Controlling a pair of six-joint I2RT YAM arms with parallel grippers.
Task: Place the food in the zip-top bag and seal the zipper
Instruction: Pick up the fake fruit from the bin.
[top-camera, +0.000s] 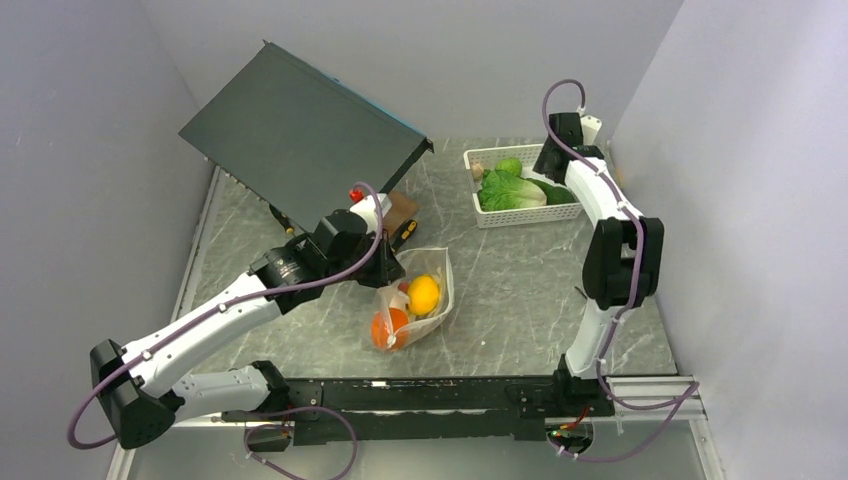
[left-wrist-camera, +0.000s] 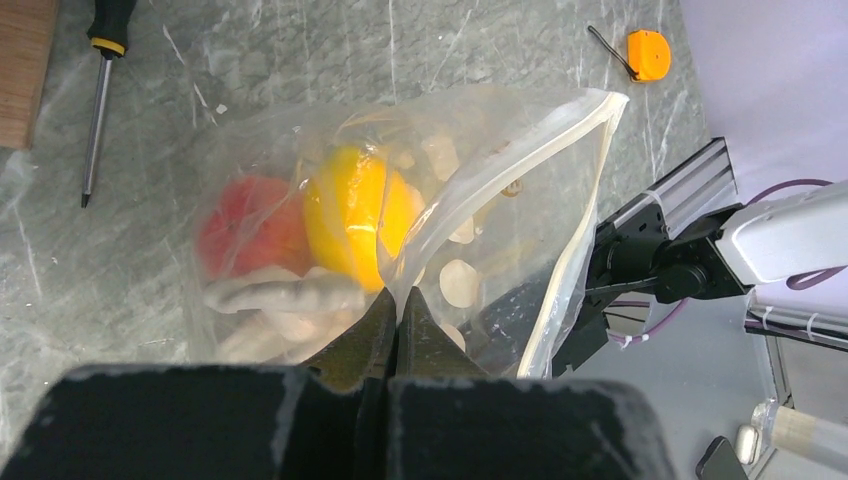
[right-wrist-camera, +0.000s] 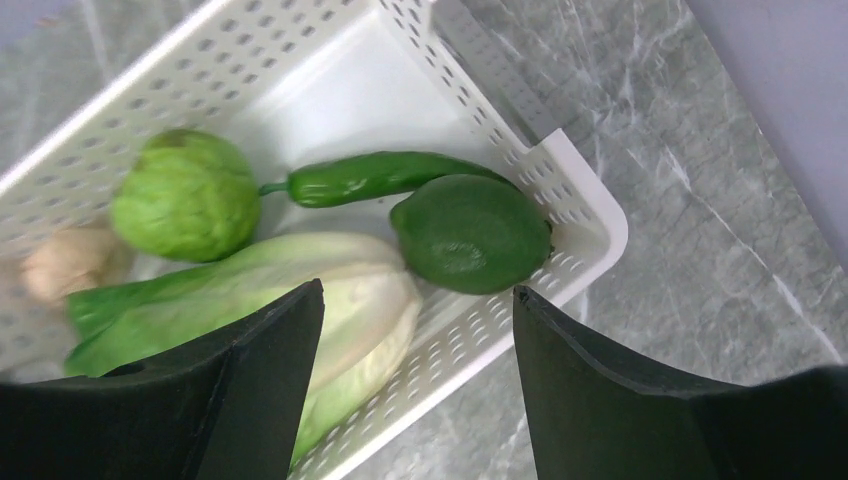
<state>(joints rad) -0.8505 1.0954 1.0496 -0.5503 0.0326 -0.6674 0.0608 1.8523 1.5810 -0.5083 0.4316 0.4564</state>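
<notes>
Spread pincer (right-wrist-camera: 418, 300) over white basket (right-wrist-camera: 590, 215), dark lime (right-wrist-camera: 470, 232), green chili (right-wrist-camera: 380, 175), pale lettuce (right-wrist-camera: 300, 290), round green fruit (right-wrist-camera: 185, 195), beige lump (right-wrist-camera: 70, 262), perhaps ginger

Walls (top-camera: 90, 100) pale lilac, perhaps grey; tabletop (top-camera: 520, 290) grey marbled.

No writing, brand, number or sign can be read in any view. The bag (left-wrist-camera: 480, 150) carries only pale printed dots. The orange tape measure (left-wrist-camera: 647, 55), upper right of the left wrist view, is too small to read.
</notes>
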